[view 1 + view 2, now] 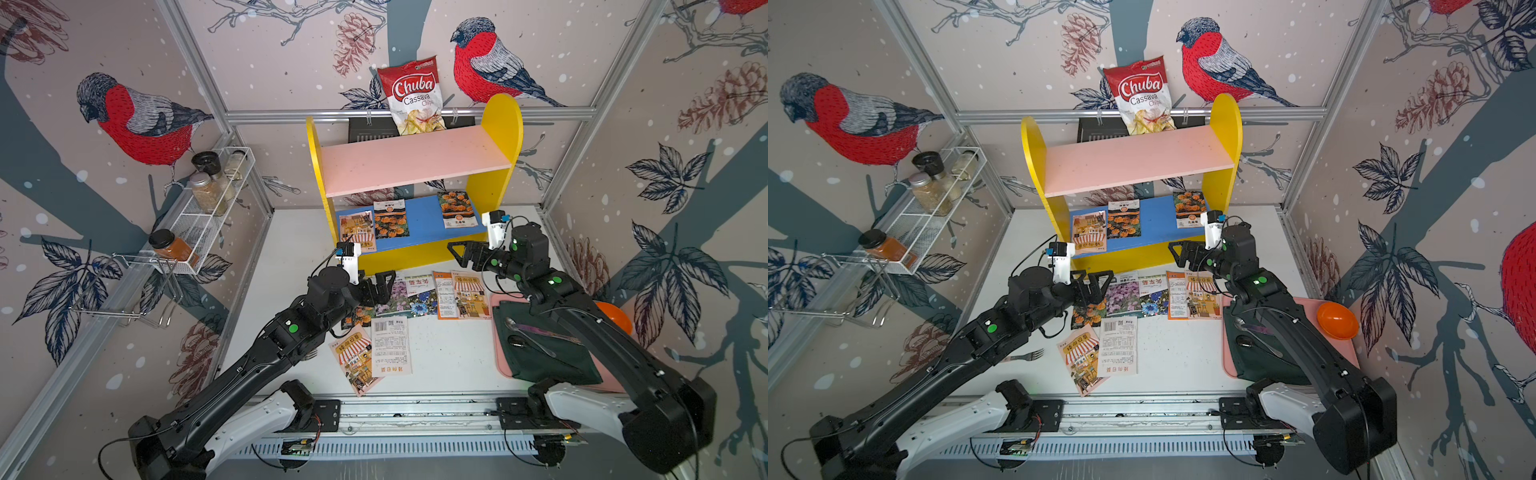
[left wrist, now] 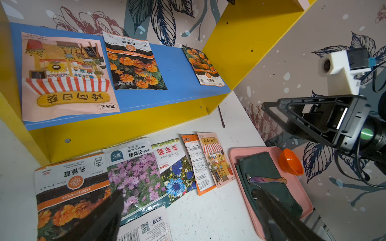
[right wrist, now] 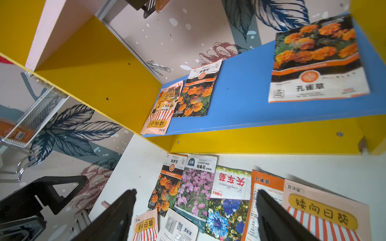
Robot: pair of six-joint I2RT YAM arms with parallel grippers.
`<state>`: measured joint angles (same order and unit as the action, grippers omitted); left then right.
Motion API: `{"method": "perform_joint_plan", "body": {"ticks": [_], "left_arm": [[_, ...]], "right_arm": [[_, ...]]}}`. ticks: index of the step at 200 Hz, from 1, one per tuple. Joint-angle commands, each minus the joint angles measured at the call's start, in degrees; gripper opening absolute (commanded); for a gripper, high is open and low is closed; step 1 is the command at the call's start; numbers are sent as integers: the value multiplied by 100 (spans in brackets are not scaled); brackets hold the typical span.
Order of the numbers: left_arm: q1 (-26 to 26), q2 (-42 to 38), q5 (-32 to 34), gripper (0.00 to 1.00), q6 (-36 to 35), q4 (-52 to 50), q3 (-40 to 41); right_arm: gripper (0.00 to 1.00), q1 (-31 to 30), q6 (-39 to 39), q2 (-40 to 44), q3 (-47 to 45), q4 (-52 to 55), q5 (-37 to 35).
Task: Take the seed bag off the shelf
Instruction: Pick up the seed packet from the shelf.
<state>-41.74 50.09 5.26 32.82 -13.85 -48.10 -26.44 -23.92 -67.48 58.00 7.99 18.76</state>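
Lying on shelf (image 1: 424, 226): three seed bags (image 1: 390, 218)

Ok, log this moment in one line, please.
shelf: three seed bags on blue lower board | left gripper: open, empty | right gripper: open, empty | status: no bag gripped

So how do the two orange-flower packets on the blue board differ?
The middle marigold packet has its white label end toward the back; the right-hand marigold packet has it toward the front. The middle one sits right beside the peach shop-picture packet; the right-hand one lies alone by the yellow side panel. Both share one design and lie flat on the blue board.
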Motion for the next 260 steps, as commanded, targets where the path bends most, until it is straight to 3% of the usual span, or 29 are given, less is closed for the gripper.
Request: {"method": "perform_joint_plan", "body": {"ticks": [1,45,99,118,143,182,210,225,260], "left_arm": [[16,-41,215,98,108,77,30],[16,-77,348,98,223,-149,86],[16,-313,451,98,324,-221,266],[12,-358,482,98,350,-298,297],[16,-461,503,99,367,-385,328],[15,-659,521,98,449,-507,414],[16,-807,562,98,480,-620,454],[16,-869,586,99,489,-680,446],[16,-992,627,98,498,-779,459]], "right_arm": [[89,-135,305,-383,357,-150,-255],[86,-822,866,-1616,1400,124,-1225],[97,-1218,1134,-2882,2282,-195,-1731],[88,-1268,1021,-3203,2387,-486,-1895],[85,-1289,985,-3545,2422,-994,-1872],[53,-1338,1062,-4151,2893,-1227,-2130],[15,-1364,1140,-4524,3267,-1242,-2162],[0,-1373,1139,-4735,3531,-1130,-2184],[0,-1408,1123,-5152,4096,-752,-2279]]}}
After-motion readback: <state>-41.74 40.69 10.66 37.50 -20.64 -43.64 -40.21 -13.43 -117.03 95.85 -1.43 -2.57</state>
